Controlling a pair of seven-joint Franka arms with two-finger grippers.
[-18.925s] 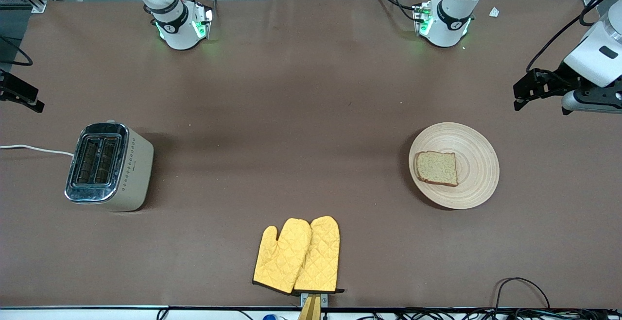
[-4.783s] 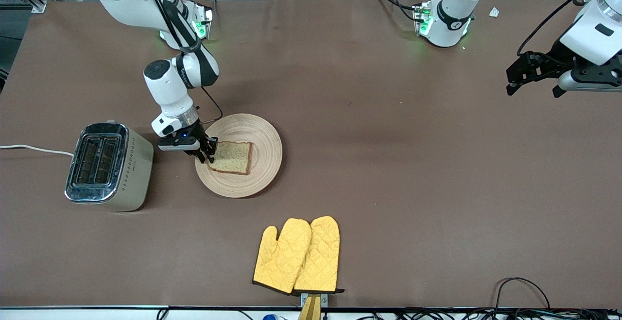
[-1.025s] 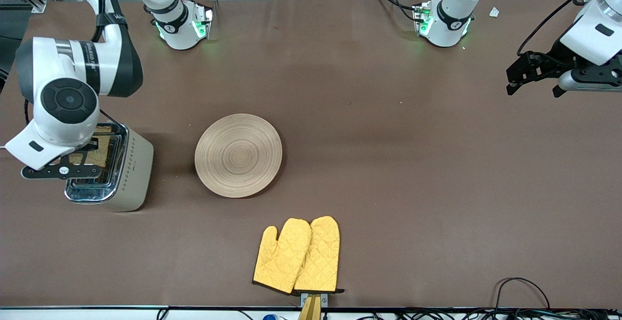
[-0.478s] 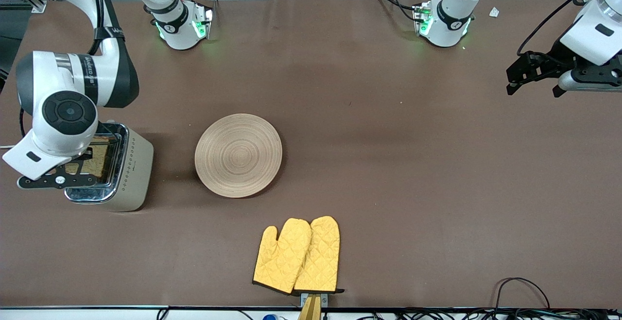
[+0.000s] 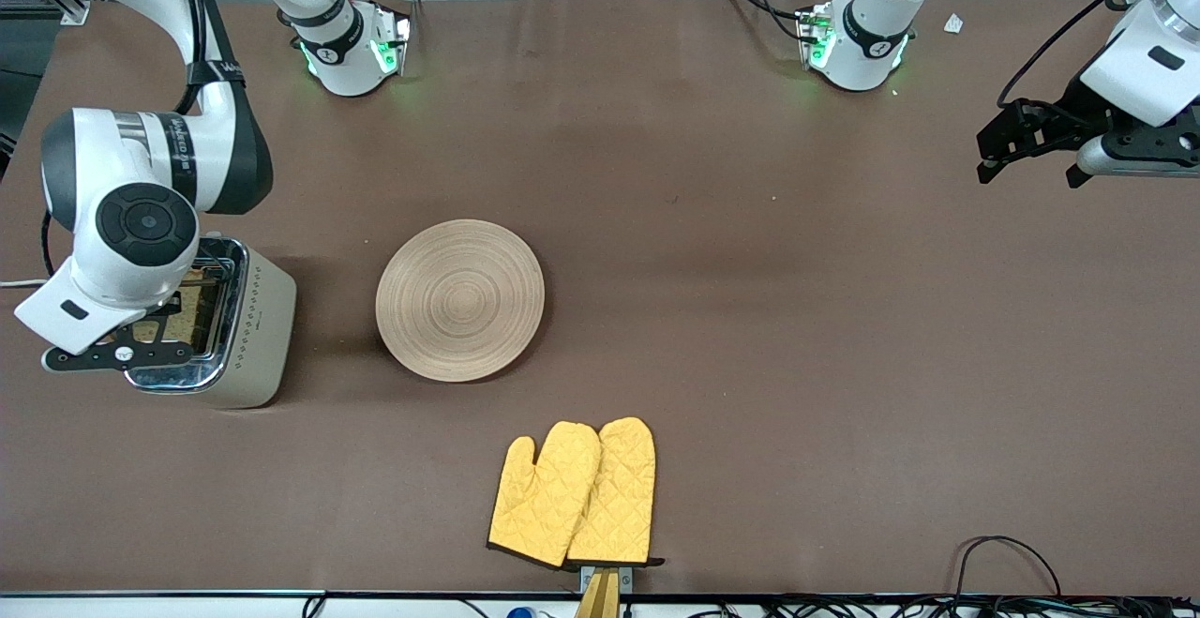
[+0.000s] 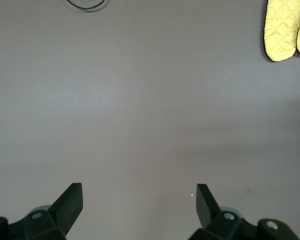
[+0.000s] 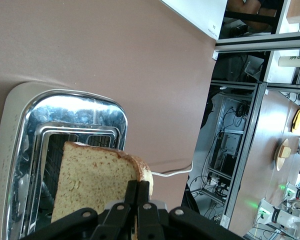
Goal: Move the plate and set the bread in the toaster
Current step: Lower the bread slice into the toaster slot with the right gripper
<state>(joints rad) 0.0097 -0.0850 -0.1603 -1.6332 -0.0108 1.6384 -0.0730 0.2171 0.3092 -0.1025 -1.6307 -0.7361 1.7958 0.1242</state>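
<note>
My right gripper [image 7: 139, 187] is shut on the crust edge of the brown speckled bread [image 7: 95, 180]. It holds the slice on edge right over the toaster's chrome top [image 7: 75, 112]. I cannot tell whether the slice's lower edge is inside a slot. In the front view the right hand covers part of the toaster [image 5: 255, 318], and a little bread [image 5: 186, 304] shows under it. The wooden plate [image 5: 459, 299] lies bare on the table beside the toaster, toward the left arm's end. My left gripper [image 5: 1008, 154] is open and empty over the table's left-arm end [image 6: 139, 192].
Two yellow oven mitts [image 5: 574, 494] lie near the table's front edge, nearer to the camera than the plate; they also show in the left wrist view [image 6: 287, 27]. The toaster's white cord [image 7: 172, 173] runs off the table's right-arm end. Cables lie along the front edge.
My right hand has shifted slightly over the toaster with the bread, and less of the slice now shows beneath it. The left arm, the plate and the mitts have not moved.
</note>
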